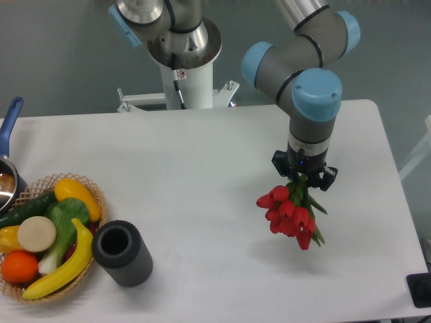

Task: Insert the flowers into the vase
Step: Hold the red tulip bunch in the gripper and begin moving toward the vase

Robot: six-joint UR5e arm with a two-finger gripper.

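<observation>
A white table [202,195] fills most of the view, with the arm [303,60] reaching down over its right half from a white pedestal [185,74] at the far edge. At the near left corner sits a woven basket [94,195] of produce — a yellow banana [64,269], a green leafy vegetable [67,219], an orange [19,267] and a pale round piece [37,233] among them. Just beside the basket's right rim stands the vase [122,254], upright, its round hole open and facing up. Well apart from it, over the right side of the table, the flowers [289,212] hang blooms-down (a shadow lies on the table below them). The gripper [304,176] holds their green stems, its fingers closed around the bunch. At the left edge a blue-handled pot [8,155] is partly cut off.
</observation>
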